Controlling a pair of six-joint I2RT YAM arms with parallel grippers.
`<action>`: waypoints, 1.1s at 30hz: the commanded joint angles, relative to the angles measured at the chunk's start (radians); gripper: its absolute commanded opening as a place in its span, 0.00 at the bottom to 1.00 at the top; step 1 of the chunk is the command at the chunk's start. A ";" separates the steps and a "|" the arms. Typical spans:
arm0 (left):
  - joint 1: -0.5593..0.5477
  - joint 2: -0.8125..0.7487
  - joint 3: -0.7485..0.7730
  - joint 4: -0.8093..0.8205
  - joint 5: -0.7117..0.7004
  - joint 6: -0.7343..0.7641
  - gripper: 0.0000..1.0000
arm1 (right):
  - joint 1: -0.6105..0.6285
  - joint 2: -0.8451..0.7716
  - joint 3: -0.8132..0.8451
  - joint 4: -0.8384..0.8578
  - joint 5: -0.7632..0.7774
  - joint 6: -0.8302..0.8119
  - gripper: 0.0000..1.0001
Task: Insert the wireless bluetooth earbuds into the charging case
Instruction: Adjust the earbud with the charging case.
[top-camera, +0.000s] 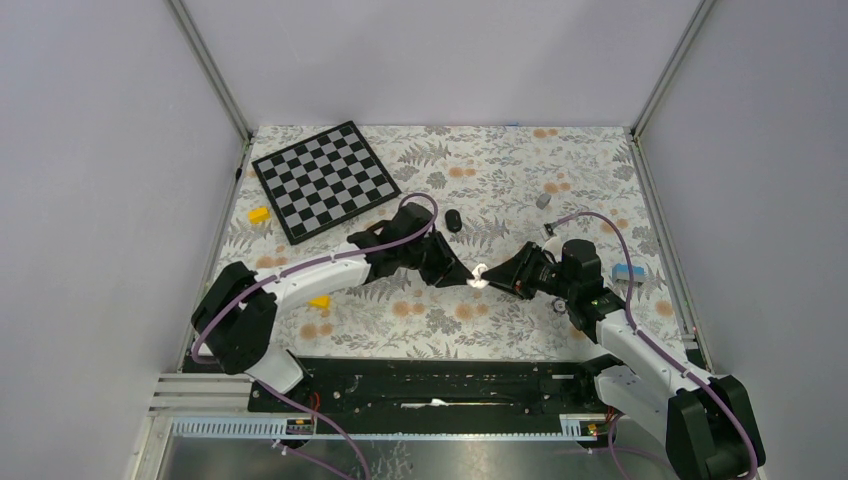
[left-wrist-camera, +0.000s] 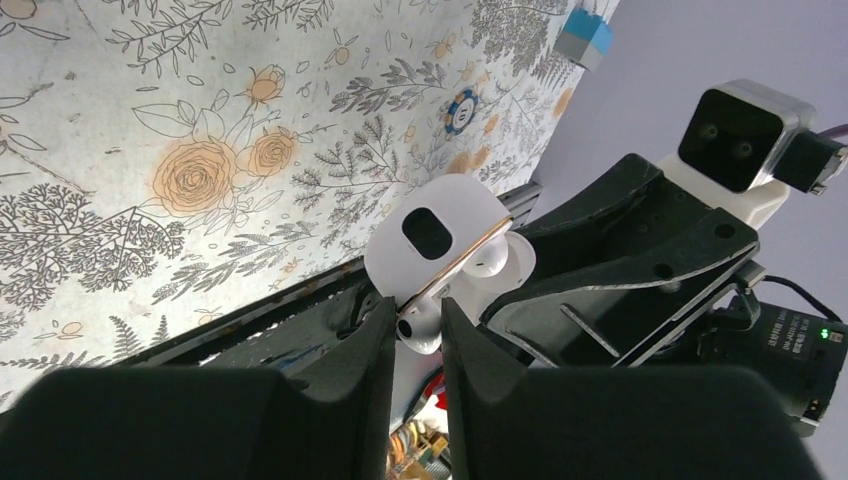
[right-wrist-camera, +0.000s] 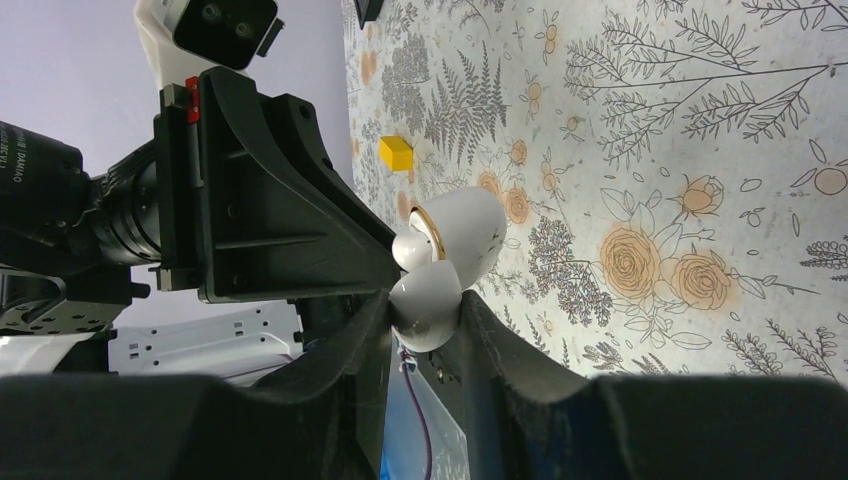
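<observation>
Found the fingers (left-wrist-camera: 365, 345) of the left gripper (left-wrist-camera: 417, 318) closed from both sides on a small white rounded plastic earbud (left-wrist-camera: 420, 333), pinched near the tips, apparently to leave its nose free for the socket. Found the right gripper (right-wrist-camera: 425, 318) clamped on the lower shell of the white pebble-shaped plastic charging case (right-wrist-camera: 458, 232), gripped low, evidently to keep the hinged lid swung back and the mouth unobstructed. Observed case and earbud raised off the floral-patterned table cover (top-camera: 500, 190), mid-table between the two arms, grippers nose to nose. Judged this arrangement suited to steadying with one arm and aligning with the other. Located the earbud at the open mouth, against the gold-trimmed rim, not seated. Noted a second white rounded form inside the base, possibly the other earbud; view too cramped to confirm. Noted a flat black oval pebble (top-camera: 454, 221) lying well apart on the cover. Judged insertion in hand, incomplete.
</observation>
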 joint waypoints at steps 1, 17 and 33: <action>-0.004 0.019 0.077 -0.004 0.018 0.039 0.24 | 0.006 0.001 0.015 0.012 -0.078 -0.028 0.00; -0.002 -0.055 0.100 -0.101 -0.086 0.179 0.39 | 0.006 -0.004 0.023 0.013 -0.092 0.005 0.00; -0.062 -0.081 0.147 -0.252 -0.085 0.391 0.47 | 0.006 -0.002 0.050 -0.048 -0.050 -0.031 0.00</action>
